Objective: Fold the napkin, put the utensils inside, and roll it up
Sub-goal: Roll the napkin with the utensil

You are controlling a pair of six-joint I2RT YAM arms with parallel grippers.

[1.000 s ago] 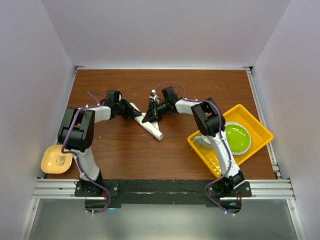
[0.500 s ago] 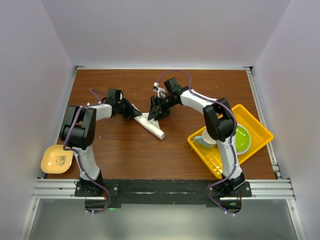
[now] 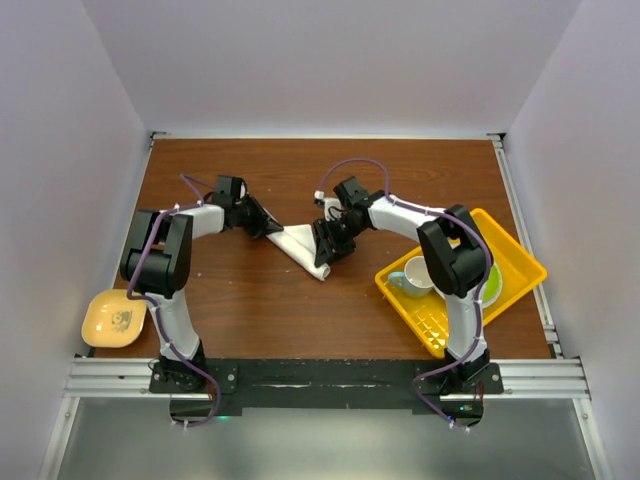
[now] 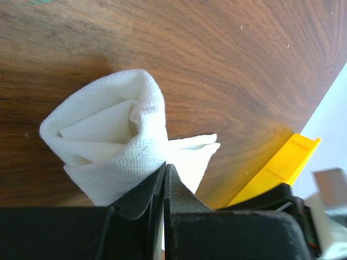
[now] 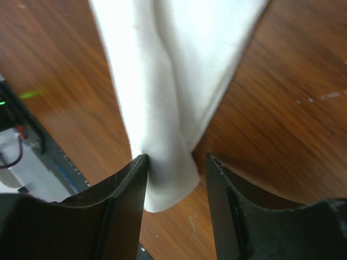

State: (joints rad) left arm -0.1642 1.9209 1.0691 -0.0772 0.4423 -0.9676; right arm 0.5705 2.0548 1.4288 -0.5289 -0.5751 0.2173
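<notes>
The white napkin [image 3: 303, 249] lies rolled into a slanted tube at mid-table, with a loose flap along its right side. My left gripper [image 3: 271, 229] is at the tube's far left end. In the left wrist view its jaws are shut on a thin edge of the napkin [image 4: 108, 146], just beside the tube's open end. My right gripper [image 3: 329, 246] is open and straddles the roll's near end [image 5: 162, 81]. One finger [image 5: 124, 195] touches the cloth and the other [image 5: 227, 200] stands apart from it. The utensils are out of view.
A yellow tray [image 3: 520, 262] sits at the right, holding a pale blue cup [image 3: 410, 277] and a green plate [image 3: 487, 280] partly behind the right arm. A yellow bowl [image 3: 112, 318] rests near the left front edge. The tray's corner [image 4: 282, 162] shows past the napkin.
The right gripper has swung from the roll's far side toward its near end and opened around it. The left gripper stayed in place and closed a little tighter.
</notes>
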